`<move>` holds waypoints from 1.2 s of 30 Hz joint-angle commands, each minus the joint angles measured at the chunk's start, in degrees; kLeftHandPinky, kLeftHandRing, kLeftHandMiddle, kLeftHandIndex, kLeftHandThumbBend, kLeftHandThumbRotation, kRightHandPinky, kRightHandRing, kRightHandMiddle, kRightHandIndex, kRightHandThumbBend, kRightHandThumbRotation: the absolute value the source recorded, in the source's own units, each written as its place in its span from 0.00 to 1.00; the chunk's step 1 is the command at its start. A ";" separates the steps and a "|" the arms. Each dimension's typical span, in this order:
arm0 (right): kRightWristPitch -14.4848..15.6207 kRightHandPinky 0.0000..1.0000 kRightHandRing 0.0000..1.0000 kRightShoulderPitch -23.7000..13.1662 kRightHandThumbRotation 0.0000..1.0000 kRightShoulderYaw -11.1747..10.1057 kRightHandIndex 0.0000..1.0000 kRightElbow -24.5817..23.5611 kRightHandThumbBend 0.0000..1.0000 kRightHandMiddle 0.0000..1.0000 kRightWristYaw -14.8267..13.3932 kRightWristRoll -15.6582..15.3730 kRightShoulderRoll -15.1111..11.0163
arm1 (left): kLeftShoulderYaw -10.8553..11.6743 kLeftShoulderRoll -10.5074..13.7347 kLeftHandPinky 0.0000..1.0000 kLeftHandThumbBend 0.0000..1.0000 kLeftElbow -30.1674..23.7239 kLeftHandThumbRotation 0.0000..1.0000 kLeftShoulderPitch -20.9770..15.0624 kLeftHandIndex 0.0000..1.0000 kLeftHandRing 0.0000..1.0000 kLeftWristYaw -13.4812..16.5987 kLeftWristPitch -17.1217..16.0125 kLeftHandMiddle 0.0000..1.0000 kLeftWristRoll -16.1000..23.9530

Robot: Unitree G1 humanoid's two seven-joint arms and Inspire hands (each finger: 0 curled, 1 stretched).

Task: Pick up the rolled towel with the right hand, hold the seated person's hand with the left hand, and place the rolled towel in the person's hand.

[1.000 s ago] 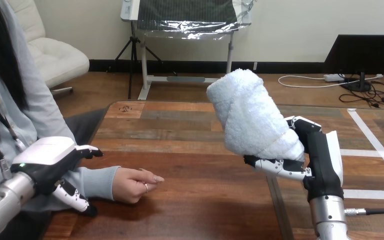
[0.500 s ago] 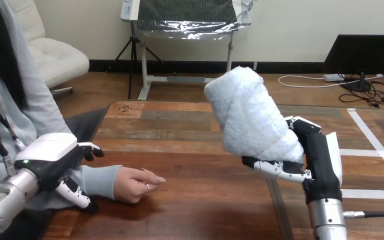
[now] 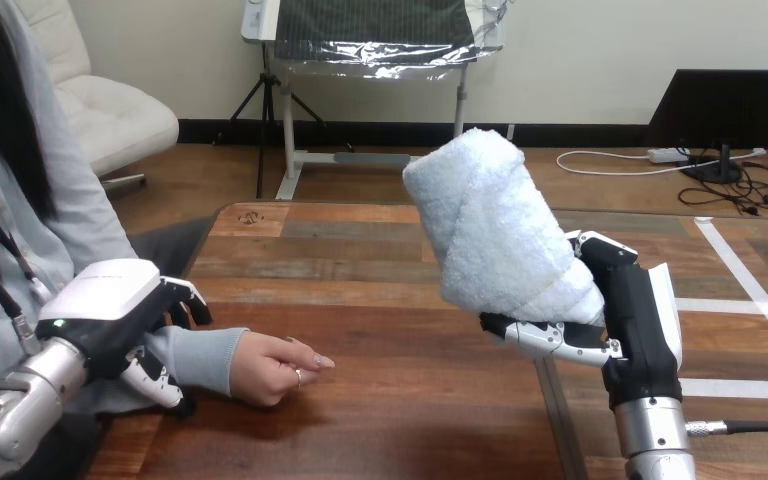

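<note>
Two hands: right hand (image 3: 632, 320) at right, fingers (image 3: 545, 338) grasping the towel (image 3: 495, 230) raised above the worktop (image 3: 360, 260); left hand (image 3: 110, 310) near left, fingers (image 3: 188, 298) closing around the person's sleeve (image 3: 200, 358); person's hand (image 3: 275, 368) rests on worktop.

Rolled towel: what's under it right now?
The right hand, fingers curled round the lower end of the rolled towel; the table lies below, not touching. The towel covers the palm contact.

wooden table (image 3: 400, 400) | person's hand (image 3: 272, 368) resting on it, left side
</note>
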 commanded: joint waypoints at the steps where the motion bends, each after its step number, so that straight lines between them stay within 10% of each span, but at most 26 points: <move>1: -2.34 0.23 0.28 -2.21 0.00 -1.93 0.44 -4.00 0.75 0.40 1.21 2.17 0.47 | -1.79 -1.65 0.46 0.97 1.90 0.04 -0.92 0.58 0.52 0.38 0.07 0.57 0.17; 36: -1.96 0.24 0.29 -2.29 0.00 -2.76 0.44 -4.45 0.76 0.40 2.69 1.43 1.28 | -2.26 -2.59 0.27 0.85 1.65 0.00 -0.34 0.39 0.33 -0.28 -1.56 0.39 -2.53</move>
